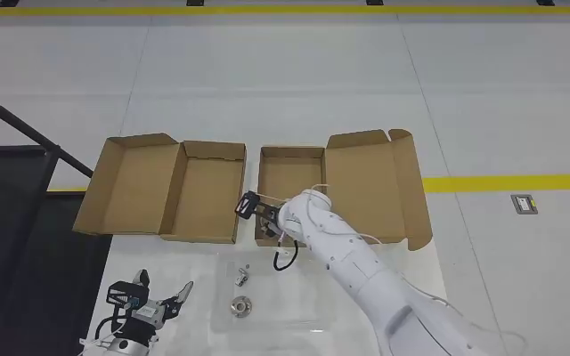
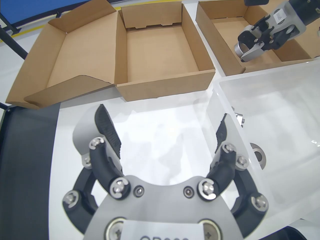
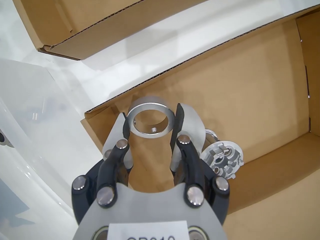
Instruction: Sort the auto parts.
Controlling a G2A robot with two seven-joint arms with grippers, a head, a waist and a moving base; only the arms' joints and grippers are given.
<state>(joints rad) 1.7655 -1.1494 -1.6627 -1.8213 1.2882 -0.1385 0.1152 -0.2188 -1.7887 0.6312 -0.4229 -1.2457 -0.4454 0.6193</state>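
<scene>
My right gripper [image 3: 150, 122] is opening around a silver metal ring [image 3: 150, 117], held over the near corner of the right cardboard box [image 3: 250, 88]. In the left wrist view that gripper [image 2: 247, 51] hangs inside the right box [image 2: 212, 38] with the ring [image 2: 240, 46]. A round toothed metal part [image 3: 223, 159] lies on the box floor beside the fingers. My left gripper [image 2: 162, 126] stands open over the white table, beside the clear tray [image 2: 275, 106]. In the top view the left gripper [image 1: 165, 298] is at the front left and the right gripper [image 1: 258, 214] is at the right box.
The left cardboard box [image 1: 207, 191] stands with its lid flap open and shows nothing inside. The clear tray [image 1: 267, 298] holds a metal washer [image 1: 240, 307] and a small bolt-like part [image 1: 240, 276]. A black surface [image 2: 25, 163] borders the table on the left.
</scene>
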